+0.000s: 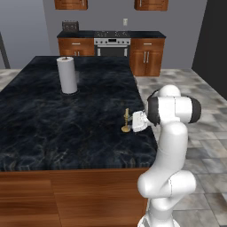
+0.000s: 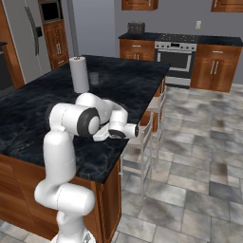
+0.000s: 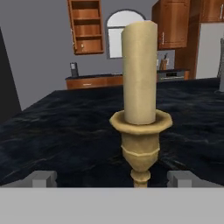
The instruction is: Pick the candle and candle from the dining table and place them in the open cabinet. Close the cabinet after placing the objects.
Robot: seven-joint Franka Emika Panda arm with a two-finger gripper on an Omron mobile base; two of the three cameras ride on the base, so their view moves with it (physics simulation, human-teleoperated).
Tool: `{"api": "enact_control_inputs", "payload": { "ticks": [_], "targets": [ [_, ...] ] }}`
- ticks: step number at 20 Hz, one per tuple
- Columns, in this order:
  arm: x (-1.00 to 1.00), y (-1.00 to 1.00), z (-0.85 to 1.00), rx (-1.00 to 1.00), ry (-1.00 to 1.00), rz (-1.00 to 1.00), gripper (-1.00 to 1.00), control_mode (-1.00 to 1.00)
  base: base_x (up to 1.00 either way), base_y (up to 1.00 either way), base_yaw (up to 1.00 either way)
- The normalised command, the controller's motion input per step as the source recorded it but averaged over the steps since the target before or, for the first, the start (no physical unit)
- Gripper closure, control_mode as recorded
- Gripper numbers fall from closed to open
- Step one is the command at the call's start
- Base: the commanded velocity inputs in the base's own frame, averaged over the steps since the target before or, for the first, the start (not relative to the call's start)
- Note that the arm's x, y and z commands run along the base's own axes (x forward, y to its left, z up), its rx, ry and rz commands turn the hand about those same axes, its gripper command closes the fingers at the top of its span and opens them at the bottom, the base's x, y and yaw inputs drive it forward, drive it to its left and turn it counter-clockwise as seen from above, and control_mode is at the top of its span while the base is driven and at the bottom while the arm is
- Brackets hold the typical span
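Note:
A cream candle (image 1: 126, 116) on a brass holder stands upright near the right edge of the dining table (image 1: 66, 128), a black veined marble island. My gripper (image 1: 134, 121) is level with it, just to its right. In the hand view the candle (image 3: 139, 74) rises close ahead, and my gripper (image 3: 112, 179) is open, one fingertip (image 3: 43, 178) on each side of the holder's stem without touching it. Far behind the candle hangs the cabinet (image 3: 86, 26), open with bare shelves. In the right base view my own arm hides the candle.
A tall white paper-towel roll (image 1: 67, 75) stands on the far part of the table. Light wooden chairs (image 2: 142, 137) line the table's right side. A stove (image 1: 112, 44) with base cabinets is against the back wall.

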Motion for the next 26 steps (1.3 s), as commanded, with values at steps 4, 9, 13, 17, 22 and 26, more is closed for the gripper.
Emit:
{"api": "enact_control_inputs", "payload": {
  "ticks": [4, 9, 13, 17, 22, 26],
  "targets": [
    [0.20, 0.00, -0.07, 0.00, 0.00, 0.00, -1.00, -1.00, 0.00, 0.00, 0.00],
    [0.20, 0.00, -0.05, 0.00, 0.00, 0.00, -1.00, -1.00, 0.00, 0.00, 0.00],
    [0.18, 0.01, -0.08, 0.00, 0.00, 0.00, -1.00, -1.00, 0.00, 0.00, 0.00],
    [0.13, 0.06, -0.09, 0.00, 0.00, 0.00, -1.00, -1.00, 0.00, 0.00, 0.00],
    [0.02, 0.13, -0.13, 0.00, 0.00, 0.00, -1.00, -1.00, 0.00, 0.00, 0.00],
    [0.02, 0.22, -0.11, 0.00, 0.00, 0.00, 1.00, -1.00, 0.00, 0.00, 0.00]
  ]
}}
